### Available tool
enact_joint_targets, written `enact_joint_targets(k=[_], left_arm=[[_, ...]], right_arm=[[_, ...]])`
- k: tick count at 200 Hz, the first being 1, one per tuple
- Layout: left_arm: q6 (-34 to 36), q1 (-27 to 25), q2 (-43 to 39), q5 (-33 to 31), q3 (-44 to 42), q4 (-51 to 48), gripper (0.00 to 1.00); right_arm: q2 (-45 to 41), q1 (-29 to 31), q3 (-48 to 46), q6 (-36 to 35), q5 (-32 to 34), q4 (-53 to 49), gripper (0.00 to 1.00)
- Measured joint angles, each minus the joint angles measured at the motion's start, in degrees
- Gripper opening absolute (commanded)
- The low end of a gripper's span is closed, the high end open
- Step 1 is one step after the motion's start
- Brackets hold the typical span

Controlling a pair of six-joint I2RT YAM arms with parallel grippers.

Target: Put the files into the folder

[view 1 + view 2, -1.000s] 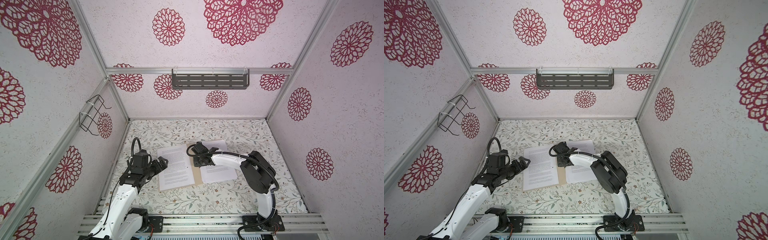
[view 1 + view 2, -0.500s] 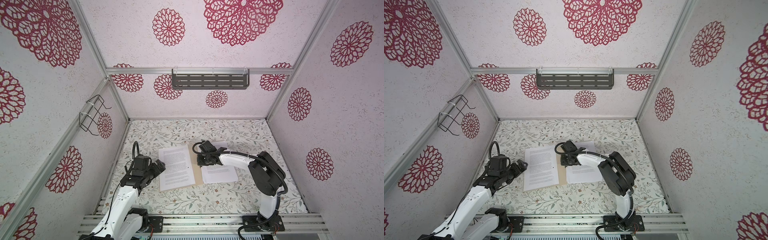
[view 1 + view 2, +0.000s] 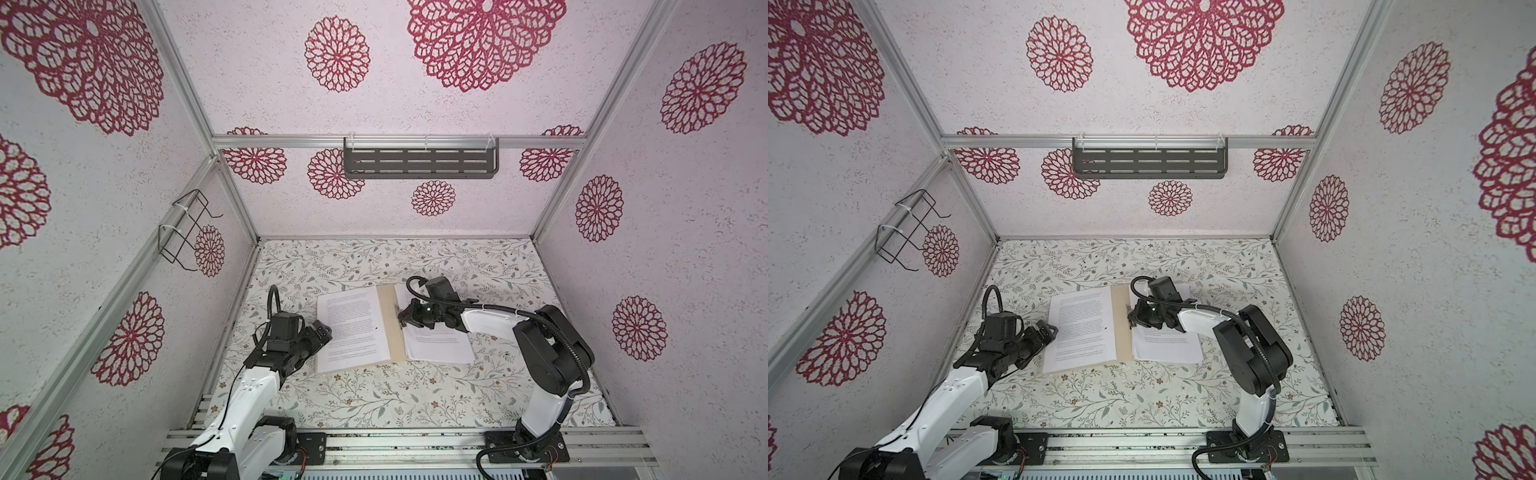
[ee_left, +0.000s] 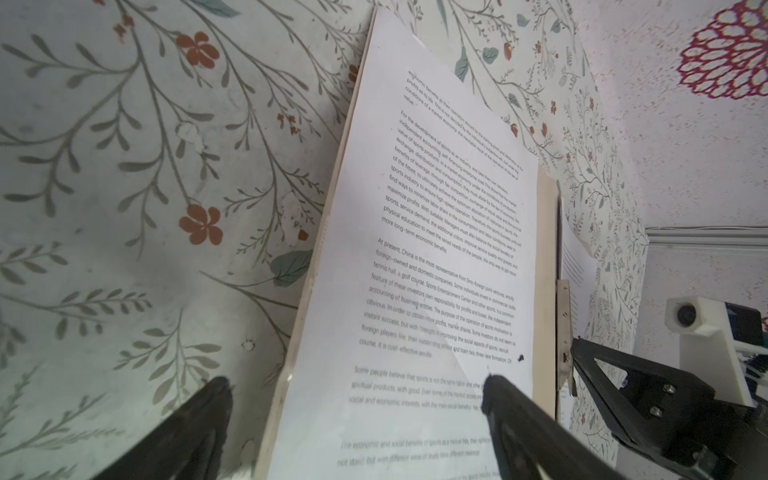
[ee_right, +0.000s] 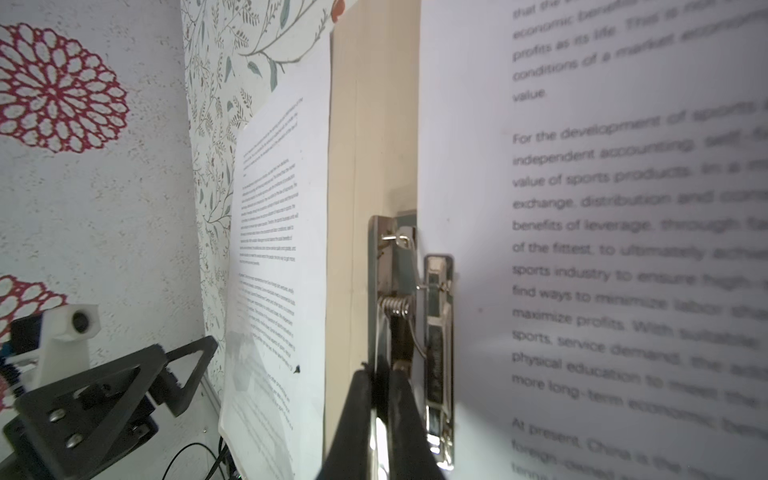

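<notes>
Change: the right gripper [image 3: 403, 319] has risen slightly over the folder's spine and its jaws have come together; the left gripper [image 3: 323, 332] has eased back a touch toward the near left.
Right fingers: pinched tight on a thin metal tab of the spring clip [image 5: 436, 332], with one finger [image 5: 357, 419] on each face of it, as the right wrist view shows.
Left fingers: spread wide and holding nothing; one finger [image 4: 513, 419] hangs over the printed page, its partner over the bare table [image 3: 374, 399].
Folder: the folder [image 3: 388, 328] lies open and flat mid-table, its beige spine strip bare between two lots of paper.
Files: of the files, the left sheet [image 3: 351, 328] rests on the left flap. The right stack [image 3: 438, 345] lies just beside the clip with its edge touching the clamp bar; whether it is under the bar cannot be told.
Meaning: the grip on the clip looks made, so the clamp can probably now be raised to admit the paper.
Risk: the tab is thin and sprung, and may slip.
</notes>
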Motion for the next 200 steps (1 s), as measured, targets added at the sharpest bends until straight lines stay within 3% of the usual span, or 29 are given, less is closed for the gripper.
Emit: enact_joint_targets(k=[123,200], left_arm=[[-3.67,0.87,7.13,2.45,-4.17,8.46,0.97],[-6.19,1.25,8.17,6.75,-8.17,20.31,0.97]], right_arm=[[0.00,-2.10,-4.61,5.88,-6.73,10.47,0.01],[0.94,-3.32,-7.82,13.14,-10.54,20.44,0.00]])
